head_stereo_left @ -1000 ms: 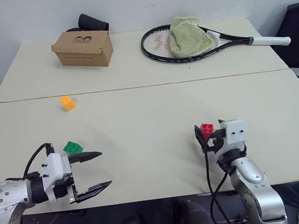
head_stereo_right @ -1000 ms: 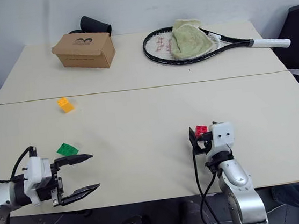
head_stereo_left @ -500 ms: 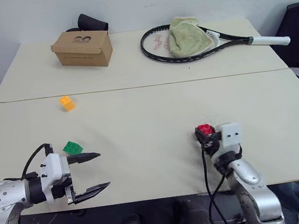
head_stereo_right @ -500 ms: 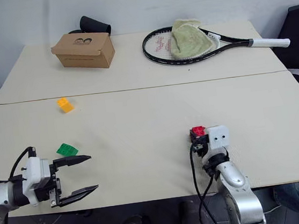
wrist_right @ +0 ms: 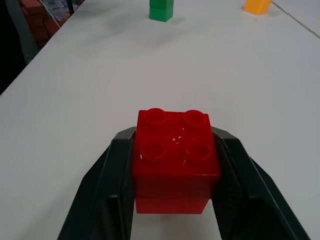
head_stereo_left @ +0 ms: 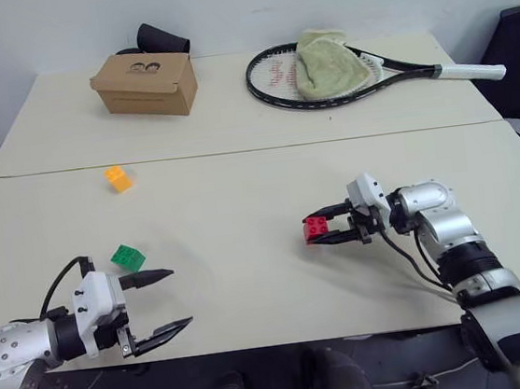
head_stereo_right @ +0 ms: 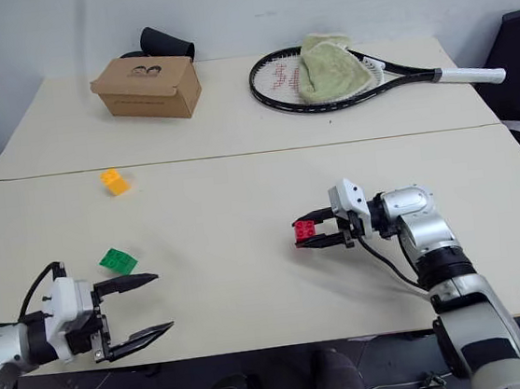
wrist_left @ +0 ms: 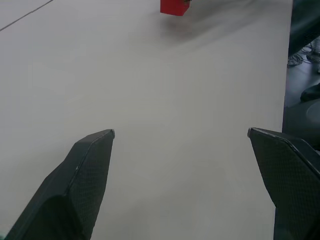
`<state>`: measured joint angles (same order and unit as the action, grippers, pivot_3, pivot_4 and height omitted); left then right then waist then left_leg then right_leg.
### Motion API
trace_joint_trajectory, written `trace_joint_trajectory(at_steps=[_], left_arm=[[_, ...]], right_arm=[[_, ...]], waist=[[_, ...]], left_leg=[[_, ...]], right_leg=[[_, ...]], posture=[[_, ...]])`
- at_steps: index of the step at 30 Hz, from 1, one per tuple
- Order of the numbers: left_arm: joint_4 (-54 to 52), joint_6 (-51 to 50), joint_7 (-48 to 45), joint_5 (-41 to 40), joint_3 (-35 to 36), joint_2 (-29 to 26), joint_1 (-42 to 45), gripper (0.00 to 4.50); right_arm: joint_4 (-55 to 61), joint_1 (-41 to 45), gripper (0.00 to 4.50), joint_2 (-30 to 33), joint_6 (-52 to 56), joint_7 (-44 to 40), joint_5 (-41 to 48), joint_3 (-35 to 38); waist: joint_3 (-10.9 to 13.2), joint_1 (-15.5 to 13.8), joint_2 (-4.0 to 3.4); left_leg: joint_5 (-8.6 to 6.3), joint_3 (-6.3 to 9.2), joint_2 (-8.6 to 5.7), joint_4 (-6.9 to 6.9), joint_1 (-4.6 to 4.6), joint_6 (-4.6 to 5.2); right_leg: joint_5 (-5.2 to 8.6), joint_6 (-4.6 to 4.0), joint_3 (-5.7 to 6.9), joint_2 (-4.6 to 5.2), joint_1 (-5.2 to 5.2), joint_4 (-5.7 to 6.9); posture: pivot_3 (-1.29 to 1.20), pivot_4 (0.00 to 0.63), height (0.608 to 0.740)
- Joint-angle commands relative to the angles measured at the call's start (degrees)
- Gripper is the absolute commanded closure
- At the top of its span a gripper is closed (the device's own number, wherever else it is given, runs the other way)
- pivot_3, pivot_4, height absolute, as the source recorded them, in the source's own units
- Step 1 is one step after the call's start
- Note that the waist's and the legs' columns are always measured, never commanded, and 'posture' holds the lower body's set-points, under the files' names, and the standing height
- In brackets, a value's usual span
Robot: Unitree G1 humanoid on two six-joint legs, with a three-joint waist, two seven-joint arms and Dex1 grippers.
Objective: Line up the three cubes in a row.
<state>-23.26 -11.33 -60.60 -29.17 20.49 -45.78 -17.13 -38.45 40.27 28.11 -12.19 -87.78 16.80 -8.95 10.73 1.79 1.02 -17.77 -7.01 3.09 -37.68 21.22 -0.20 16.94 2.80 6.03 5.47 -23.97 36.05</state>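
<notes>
Fingers [wrist_right: 115,165] of the right gripper [head_stereo_left: 325,227] clamp the flat sides of the red cube [head_stereo_left: 316,227] at centre-right, the left gripper [head_stereo_left: 155,305] gapes empty lower left near the green cube [head_stereo_left: 127,257], the orange-yellow cube [head_stereo_left: 118,178] sits upper left on the worktop [head_stereo_left: 241,197]; all look light, rigid, slick.

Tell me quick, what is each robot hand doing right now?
Left end effector: open, holding nothing, near the green cube.
Right end effector: closed on the red cube.

A cardboard box [head_stereo_left: 144,83] sits far-left, racket [head_stereo_left: 368,71] (towel-draped) far-right.
</notes>
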Motion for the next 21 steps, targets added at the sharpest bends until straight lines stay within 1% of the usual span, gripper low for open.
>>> trace_joint_trajectory(at_steps=[1, 3, 4, 5, 6, 8, 9, 11, 13, 16, 17, 19, 20, 21], left_arm=[[-3.3, 0.3, 0.8, -0.7, 2.6, 0.4, -2.1, 0.00], [-3.6, 0.2, 0.9, -0.8, 3.1, 0.4, -2.8, 0.00], [-3.6, 0.2, 0.9, -0.8, 3.4, 0.4, -3.1, 0.00], [-3.6, 0.3, 0.9, -0.8, 3.6, 0.4, -3.2, 0.00], [-3.7, 0.2, 1.1, -0.8, 3.8, 0.3, -3.3, 0.00], [-3.7, 0.1, 1.3, -0.9, 4.4, 0.3, -3.5, 0.00], [-3.7, 0.1, 1.3, -0.9, 4.6, 0.3, -3.7, 0.00], [-3.7, 0.0, 1.9, -1.1, 7.1, 0.8, -5.3, 0.00], [-3.5, 0.2, 2.6, -1.3, 10.3, 1.9, -7.6, 0.00], [-2.2, 0.7, 4.3, -2.0, 16.6, 5.8, -12.4, 0.00], [-2.0, 0.7, 4.6, -2.2, 17.8, 6.6, -13.2, 0.00], [0.5, 1.9, 4.7, -2.2, 22.6, 9.8, -17.6, 0.00], [2.2, 3.0, 5.2, -1.9, 24.8, 11.3, -19.0, 0.00], [3.9, 3.3, 6.1, -2.3, 26.8, 12.7, -19.8, 0.00]], right_arm=[[-5.2, 1.5, 2.98, -1.7, -5.2, -2.7, -1.2, 0.5], [-7.3, 2.0, 2.98, -2.3, -6.5, -3.1, -2.2, 0.3], [-8.0, 2.2, 2.26, -2.6, -7.0, -3.2, -2.3, 0.5], [-8.5, 2.3, 2.07, -2.8, -6.9, -3.1, -2.4, 0.6], [-9.0, 2.5, 1.78, -3.2, -7.8, -3.0, -2.3, 1.1], [-9.3, 2.6, 1.06, -3.5, -8.5, -3.0, -2.1, 1.6], [-9.4, 2.6, 0.79, -3.6, -8.9, -3.1, -2.0, 1.8], [-5.6, 2.2, 0.05, -2.9, -7.8, -2.9, 0.8, 4.1], [-0.7, 1.4, 0.02, -1.7, -5.5, -2.3, 3.6, 6.3], [8.9, -1.8, 0.02, 0.3, -1.6, -1.1, 8.3, 9.6], [11.0, -2.7, 0.02, 0.6, -0.8, -0.6, 9.1, 10.2], [15.9, -6.7, 0.02, 1.0, 1.4, 2.0, 13.1, 14.0], [18.2, -9.0, 0.02, 0.8, 3.0, 3.2, 15.5, 16.1], [20.2, -11.5, 0.02, 0.4, 3.1, 3.6, 17.5, 17.8]], waist=[[0.0, 0.0, 0.00], [0.0, 0.0, -0.01], [0.0, 0.0, -0.01], [0.0, 0.0, -0.01], [0.0, 0.0, -0.01], [0.0, 0.0, -0.01], [0.0, 0.0, -0.01], [0.0, 0.0, -0.01], [0.0, 0.2, -0.04], [0.0, 0.3, -0.07], [0.0, 0.2, -0.07], [0.0, 0.0, -0.04], [0.0, 0.0, -0.04], [0.0, -0.1, -0.04]], left_leg=[[-0.01, 0.01, 0.00, -0.02, 0.00, 0.00], [-0.01, 0.05, 0.00, -0.05, -0.01, -0.01], [-0.01, 0.07, 0.00, -0.05, -0.01, -0.02], [-0.01, 0.07, 0.00, -0.05, -0.03, -0.04], [-0.02, 0.08, 0.01, -0.05, -0.04, -0.06], [-0.04, 0.10, 0.01, -0.05, -0.04, -0.09], [-0.04, 0.10, 0.02, -0.05, -0.04, -0.10], [-0.05, 0.10, 0.02, -0.05, -0.03, -0.11], [-0.05, 0.10, 0.03, -0.04, -0.02, -0.11], [-0.10, 0.09, 0.06, -0.03, -0.01, -0.11], [-0.14, 0.11, 0.10, 0.00, -0.01, -0.12], [-0.23, 0.13, 0.13, 0.00, -0.02, -0.08], [-0.42, 0.15, 0.14, 0.01, -0.03, 0.15], [-0.47, 0.15, 0.15, 0.01, -0.03, 0.18]], right_leg=[[0.00, 0.00, 0.00, 0.00, 0.01, 0.00], [0.00, 0.00, 0.02, 0.02, 0.02, 0.04], [0.00, 0.00, 0.03, 0.02, 0.02, 0.07], [0.00, -0.01, 0.02, 0.02, 0.02, 0.10], [0.00, -0.01, 0.03, 0.03, 0.02, 0.12], [0.00, -0.02, 0.03, 0.02, 0.02, 0.13], [0.01, -0.03, 0.03, 0.02, 0.02, 0.14], [0.01, -0.04, 0.03, 0.02, 0.01, 0.14], [0.01, -0.04, 0.02, 0.02, 0.01, 0.13], [0.01, -0.03, 0.02, 0.02, 0.00, 0.09], [0.01, -0.04, 0.04, 0.00, 0.01, 0.02], [0.02, -0.06, 0.11, -0.03, 0.03, -0.04], [0.03, -0.07, 0.12, -0.04, 0.04, -0.04], [0.04, -0.08, 0.13, -0.04, 0.05, -0.06]], posture=[[0.00, 0.150, 0.740], [0.00, 0.150, 0.740], [0.00, 0.150, 0.740], [0.00, 0.150, 0.740], [0.00, 0.150, 0.740], [0.00, 0.150, 0.740], [0.00, 0.150, 0.740], [0.00, 0.150, 0.740], [0.00, 0.150, 0.740], [0.00, 0.150, 0.740], [0.00, 0.150, 0.740], [0.00, 0.150, 0.740], [0.00, 0.150, 0.740], [0.00, 0.150, 0.740]])
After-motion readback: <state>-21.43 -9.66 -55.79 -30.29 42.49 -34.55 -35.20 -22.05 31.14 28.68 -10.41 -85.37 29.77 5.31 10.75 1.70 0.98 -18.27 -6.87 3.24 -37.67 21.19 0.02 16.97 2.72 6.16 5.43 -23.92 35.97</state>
